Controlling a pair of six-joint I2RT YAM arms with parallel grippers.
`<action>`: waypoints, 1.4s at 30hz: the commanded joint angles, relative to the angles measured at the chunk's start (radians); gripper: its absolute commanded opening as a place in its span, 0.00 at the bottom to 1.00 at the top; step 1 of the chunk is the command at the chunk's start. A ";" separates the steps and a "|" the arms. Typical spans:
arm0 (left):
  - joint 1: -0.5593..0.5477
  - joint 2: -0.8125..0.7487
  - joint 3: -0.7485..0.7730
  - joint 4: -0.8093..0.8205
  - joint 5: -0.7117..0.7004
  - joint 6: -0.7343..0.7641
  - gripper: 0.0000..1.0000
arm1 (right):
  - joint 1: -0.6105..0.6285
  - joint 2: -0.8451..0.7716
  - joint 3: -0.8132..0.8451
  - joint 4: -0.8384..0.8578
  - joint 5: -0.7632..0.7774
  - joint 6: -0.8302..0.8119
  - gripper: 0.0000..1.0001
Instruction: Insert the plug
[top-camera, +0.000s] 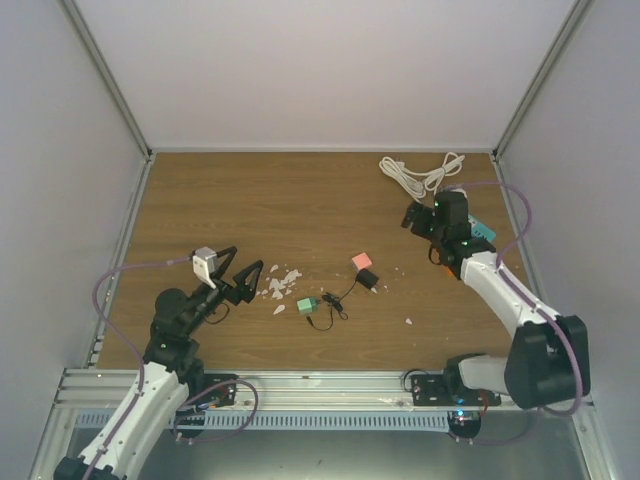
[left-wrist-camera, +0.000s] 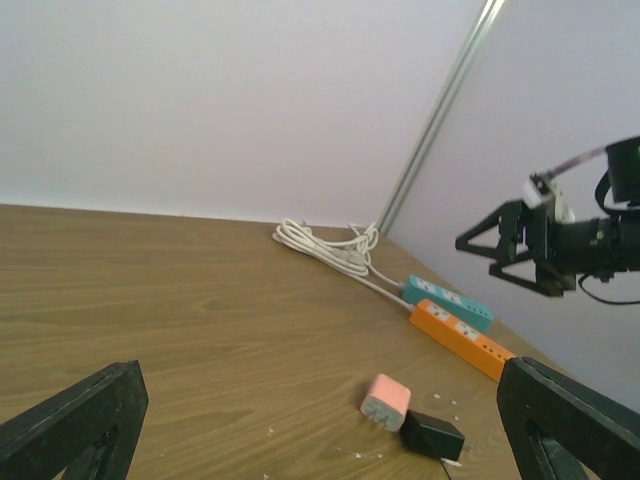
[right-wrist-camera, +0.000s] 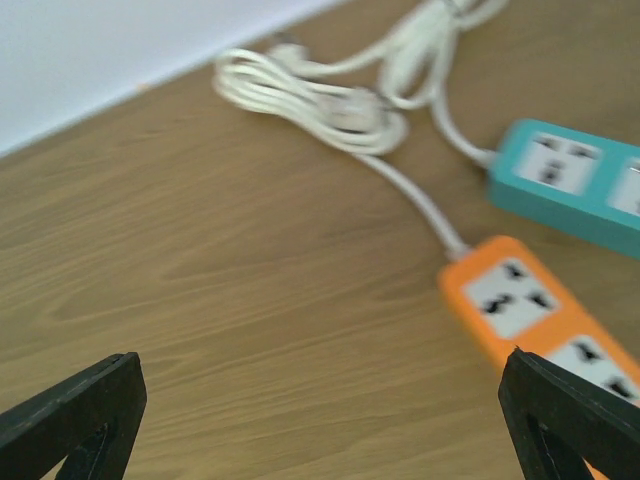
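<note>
The plug (top-camera: 368, 279) is a small black boxy adapter lying on the wooden table near its middle, touching a pink block (top-camera: 362, 261). The left wrist view shows the plug (left-wrist-camera: 432, 435) low and right of centre, beside the pink block (left-wrist-camera: 385, 402). My left gripper (top-camera: 248, 258) hovers open and empty, well left of the plug. My right gripper (top-camera: 425, 222) hangs open and empty over the table at the back right, above the orange power strip (right-wrist-camera: 520, 305) and next to the teal power strip (right-wrist-camera: 565, 185). Between its fingers (right-wrist-camera: 75, 415) I see mostly bare wood.
A coiled white cord (top-camera: 420, 175) lies at the back right and runs to the strips. A green block (top-camera: 307, 305) with a thin black cable (top-camera: 325, 315) sits left of the plug, among white scraps (top-camera: 280, 283). Grey walls enclose the table (top-camera: 220, 200).
</note>
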 joint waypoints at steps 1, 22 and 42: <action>-0.005 -0.047 -0.024 0.008 -0.070 0.014 0.99 | -0.114 0.065 -0.013 -0.065 0.018 0.030 1.00; -0.005 -0.073 -0.035 0.012 -0.088 0.016 0.99 | -0.188 0.336 0.040 -0.036 0.088 -0.193 1.00; -0.004 -0.120 -0.055 0.007 -0.089 0.010 0.99 | -0.323 0.432 0.009 0.073 -0.112 -0.245 0.97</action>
